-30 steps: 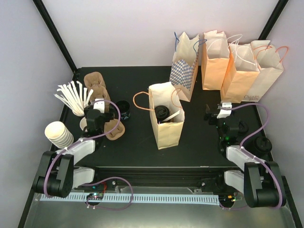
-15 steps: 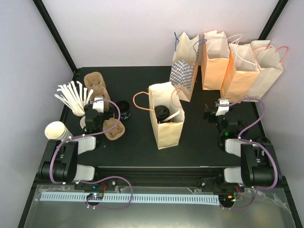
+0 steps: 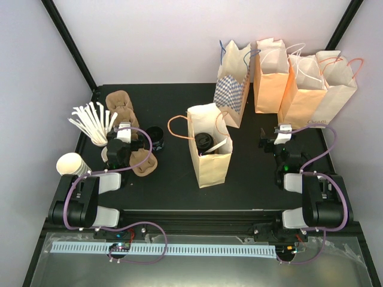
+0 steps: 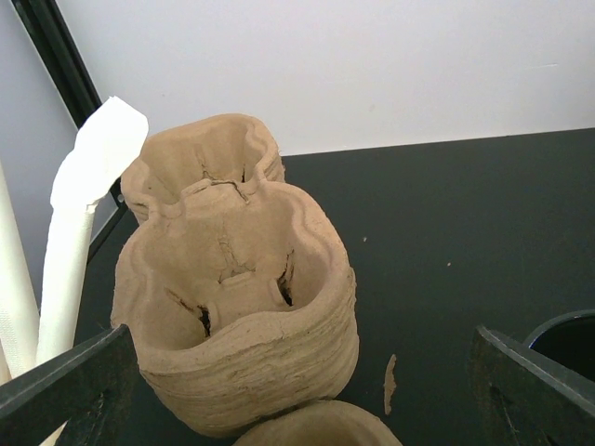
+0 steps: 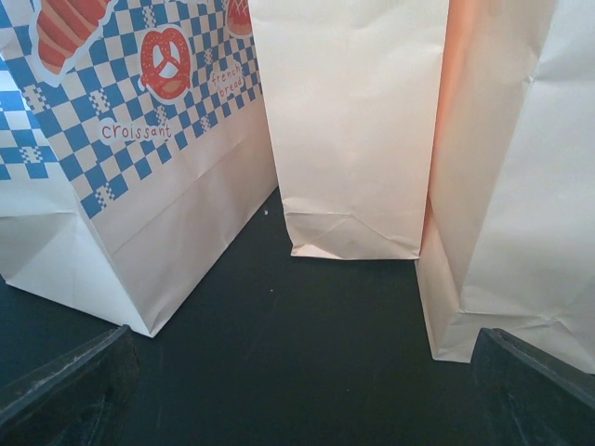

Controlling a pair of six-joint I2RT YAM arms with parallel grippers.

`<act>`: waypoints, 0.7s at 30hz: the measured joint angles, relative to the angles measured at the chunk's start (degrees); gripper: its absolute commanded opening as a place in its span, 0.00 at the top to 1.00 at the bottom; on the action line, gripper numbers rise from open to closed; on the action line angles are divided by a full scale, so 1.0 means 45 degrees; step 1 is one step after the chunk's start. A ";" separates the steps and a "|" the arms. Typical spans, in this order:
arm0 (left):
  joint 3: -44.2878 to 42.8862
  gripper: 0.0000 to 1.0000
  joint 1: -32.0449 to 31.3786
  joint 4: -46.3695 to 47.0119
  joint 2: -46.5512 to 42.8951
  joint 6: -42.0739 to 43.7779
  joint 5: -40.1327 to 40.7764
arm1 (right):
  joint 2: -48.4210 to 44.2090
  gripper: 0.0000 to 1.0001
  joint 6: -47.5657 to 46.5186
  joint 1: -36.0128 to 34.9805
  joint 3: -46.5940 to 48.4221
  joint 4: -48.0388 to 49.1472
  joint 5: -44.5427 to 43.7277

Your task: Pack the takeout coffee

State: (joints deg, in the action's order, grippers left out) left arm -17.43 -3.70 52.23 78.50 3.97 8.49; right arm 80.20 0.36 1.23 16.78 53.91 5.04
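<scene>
Your takeout coffee (image 3: 204, 142) sits down inside the open kraft paper bag (image 3: 210, 166) at the middle of the black table (image 3: 251, 179). From above only its round black lid shows, walled in by the bag's sides, and an orange handle (image 3: 175, 123) droops off the bag's left. Neither arm touches the cup or the bag.

Your left gripper (image 3: 123, 134) hangs well to the left of that bag, its jaws spread wide with nothing between them. In the wrist view its fingers (image 4: 65, 386) frame a stack of brown pulp cup carriers (image 4: 237, 307) straight ahead. A white paper-wrapped straw (image 4: 88, 214) leans at the left, and the rim of a black cup (image 4: 569, 339) shows at the lower right. From above, that black cup stands between the left gripper and the bag. Another pulp carrier (image 3: 144, 162) lies just beside the arm on your side. The rest of the wrapped straws fan out at the far left, with a stack of cream paper cups (image 3: 73, 168) near the table's left edge.

Your right gripper (image 3: 271, 137) sits to the right of the bag, apart from it, jaws wide and empty. Its fingers (image 5: 535, 390) point at the bags along the back: a blue-checked bag (image 5: 121, 158) printed with pretzels and "croissant", a plain peach bag (image 5: 358, 121), and a second peach bag (image 5: 521, 186) close beside it. Bare table lies between them and the gripper.
</scene>
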 measured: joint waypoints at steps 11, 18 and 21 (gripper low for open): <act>0.0000 0.01 0.0005 0.0010 0.0000 -0.0005 -0.0010 | 0.0000 0.00 0.0000 0.0000 0.0000 0.0102 0.0000; 0.0000 0.01 0.0005 0.0015 0.0000 -0.0010 -0.0010 | 0.0000 0.00 0.0000 0.0000 0.0000 0.0117 -0.0039; 0.0000 0.01 0.0010 0.0015 0.0000 -0.0010 -0.0015 | 0.0000 0.00 0.0000 0.0000 0.0000 0.0117 -0.0073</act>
State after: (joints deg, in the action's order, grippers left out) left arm -17.43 -3.66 52.29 78.50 3.92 8.43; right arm 80.20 0.36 1.23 16.78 54.43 4.71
